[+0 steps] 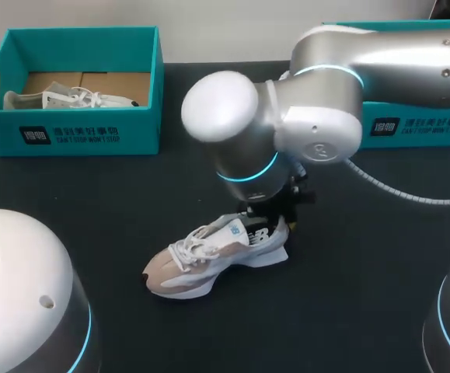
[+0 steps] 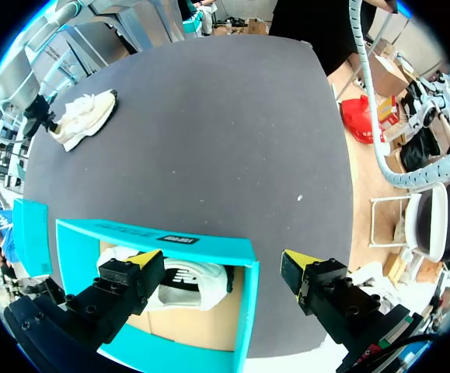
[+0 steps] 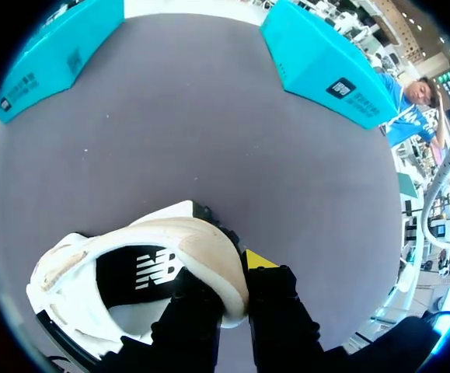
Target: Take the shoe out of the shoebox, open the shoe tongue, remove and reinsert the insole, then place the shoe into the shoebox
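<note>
A: Where's the shoe [image 1: 217, 260]?
B: Frame centre, bare table [image 1: 364, 303] all round, well apart from the edges; right gripper [image 3: 234, 289] pinches its heel from 2 sides.
A: Left gripper [image 2: 221, 264]?
B: Spread, over the upper-left shoebox [image 1: 85, 128].

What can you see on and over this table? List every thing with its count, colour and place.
table: one, black, under everything.
boxes: two, teal; left box at the back left, right box at the back right, partly behind the right arm.
shoes: two; boxed shoe, white, lying in the left box; table shoe, beige and white, near the table's middle.
left gripper: one, black with yellow tips, open above the left box.
right gripper: one, black with yellow tips, shut on the table shoe's heel.
</note>
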Available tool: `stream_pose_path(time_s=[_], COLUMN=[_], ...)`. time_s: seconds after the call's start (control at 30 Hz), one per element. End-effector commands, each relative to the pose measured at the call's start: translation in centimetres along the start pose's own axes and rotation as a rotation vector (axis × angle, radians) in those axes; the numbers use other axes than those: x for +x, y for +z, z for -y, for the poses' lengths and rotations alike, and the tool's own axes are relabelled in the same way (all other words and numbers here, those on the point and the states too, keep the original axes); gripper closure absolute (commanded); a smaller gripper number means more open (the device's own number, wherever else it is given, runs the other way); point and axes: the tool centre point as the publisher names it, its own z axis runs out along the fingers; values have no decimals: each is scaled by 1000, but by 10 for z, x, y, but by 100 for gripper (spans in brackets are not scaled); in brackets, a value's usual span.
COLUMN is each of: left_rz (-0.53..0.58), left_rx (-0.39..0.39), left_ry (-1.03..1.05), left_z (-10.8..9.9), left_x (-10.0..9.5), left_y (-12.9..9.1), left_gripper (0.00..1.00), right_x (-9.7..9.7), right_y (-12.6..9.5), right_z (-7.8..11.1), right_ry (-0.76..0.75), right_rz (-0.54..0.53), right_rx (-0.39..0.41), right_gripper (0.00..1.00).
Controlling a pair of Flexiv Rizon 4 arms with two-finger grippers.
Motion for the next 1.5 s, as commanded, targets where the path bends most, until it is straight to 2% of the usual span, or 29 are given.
stream_pose_path(time_s=[0.03,0.2,0.23,0.27,0.33,0.37,0.4,0.47,0.67,0.87,0.9,0.97,1.03,1.07,1.1,1.13,1.5], left_rz=[-2,-2,-2,-2,-2,-2,-2,-2,-2,-2,-2,-2,-2,-2,-2,-2,-2], left_rx=[-2,-2,-2,-2,-2,-2,-2,-2,-2,-2,-2,-2,-2,-2,-2,-2,-2], left_ry=[0,0,0,0,0,0,0,0,0,0,0,0,0,0,0,0,0], left_z=[1,1,1,1,1,1,1,1,1,1,1,1,1,1,1,1,1], left_x=[0,0,0,0,0,0,0,0,0,0,0,0,0,0,0,0,0], left_y=[0,0,0,0,0,0,0,0,0,0,0,0,0,0,0,0,0], left_gripper=[0,0,0,0,0,0,0,0,0,0,0,0,0,0,0,0,0], right_x=[22,22,22,22,21,21,19,17,9,-9,-11,-13,-10,-8,-9,-13,-13], right_y=[4,5,5,5,3,-1,-4,-11,-42,-79,-85,-95,-107,-111,-114,-113,-113], right_z=[8,7,7,7,6,6,5,5,1,-3,-3,-2,2,4,6,6,6], right_ry=[265,278,279,278,279,275,279,284,243,106,53,-46,-229,-317,-404,-444,-444], right_rz=[84,83,81,76,75,70,69,47,9,-104,-143,-151,-166,-209,-197,-143,-143], right_rx=[-18,-21,-21,-19,-23,-27,-33,-44,-89,-122,-134,-171,-222,-209,-185,-123,-123], right_gripper=[100,100,80,68,57,38,28,0,0,0,0,0,0,0,0,0,0])
